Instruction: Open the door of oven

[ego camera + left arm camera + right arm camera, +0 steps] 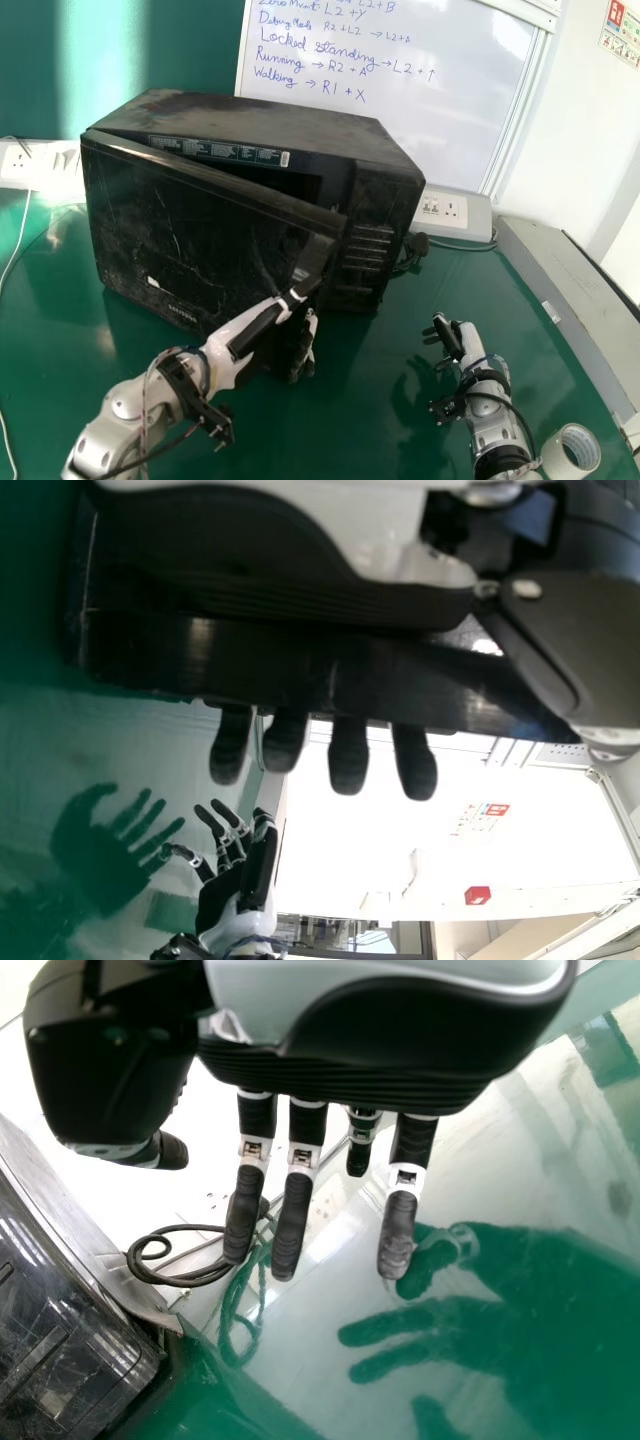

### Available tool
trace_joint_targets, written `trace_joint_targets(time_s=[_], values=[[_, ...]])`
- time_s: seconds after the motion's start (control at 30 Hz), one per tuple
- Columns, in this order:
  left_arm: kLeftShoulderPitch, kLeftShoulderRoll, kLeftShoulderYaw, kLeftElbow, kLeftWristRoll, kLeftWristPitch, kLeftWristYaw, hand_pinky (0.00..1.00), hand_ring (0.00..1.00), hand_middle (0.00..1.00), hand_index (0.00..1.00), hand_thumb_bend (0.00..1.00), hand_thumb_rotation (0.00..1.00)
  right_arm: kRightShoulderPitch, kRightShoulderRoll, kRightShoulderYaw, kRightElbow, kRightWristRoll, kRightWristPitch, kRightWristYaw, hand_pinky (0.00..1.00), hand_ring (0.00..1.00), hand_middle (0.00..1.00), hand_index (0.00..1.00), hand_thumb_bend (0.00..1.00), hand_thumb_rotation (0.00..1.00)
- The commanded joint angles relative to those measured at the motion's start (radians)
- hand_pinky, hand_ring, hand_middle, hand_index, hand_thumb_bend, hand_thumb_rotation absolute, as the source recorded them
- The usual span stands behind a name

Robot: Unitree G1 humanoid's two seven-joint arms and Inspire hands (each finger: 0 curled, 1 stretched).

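I could lose the door, ajar on the oven atop the bench, if my left hand, fingers curled around its free edge, pulls without keeping it hooked, while my empty, loosely open right hand braces nothing.

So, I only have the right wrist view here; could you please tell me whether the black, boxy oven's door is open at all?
Observer: Yes, the head view shows the flat black door standing partly open.
Operator: Thank you; is anything at its free edge?
Observer: Yes, the robot's black-and-white left hand is there.
Operator: And how are that hand's fingers, please?
Observer: In the left wrist view, the curled dark fingers show past the door's edge.
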Motion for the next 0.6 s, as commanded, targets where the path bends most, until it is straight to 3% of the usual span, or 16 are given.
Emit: trace_joint_targets(time_s=[0.0,0.17,0.4,0.57], values=[[0.012,-0.004,0.039,-0.032,-0.063,-0.02,0.004,0.01,0.05,0.09,0.1,0.67,0.81,-0.007,-0.003,-0.007,0.003,0.007,0.005,0.005,0.3,0.37,0.49,0.49,0.51,0.15],[0.028,0.0,0.072,-0.084,-0.125,0.087,0.011,0.0,0.05,0.09,0.1,0.67,0.78,-0.007,-0.002,-0.002,0.003,0.001,0.004,-0.001,0.32,0.38,0.49,0.49,0.51,0.15],[0.065,0.053,0.084,-0.13,-0.145,0.104,-0.044,0.0,0.05,0.09,0.1,0.71,0.82,-0.005,-0.001,-0.009,0.003,0.009,0.002,0.001,0.3,0.38,0.49,0.49,0.51,0.15],[0.111,0.059,0.086,-0.196,-0.19,0.133,-0.054,0.0,0.04,0.08,0.09,0.73,0.81,-0.006,-0.002,-0.01,0.003,0.008,0.003,0.003,0.31,0.38,0.49,0.49,0.51,0.15]])
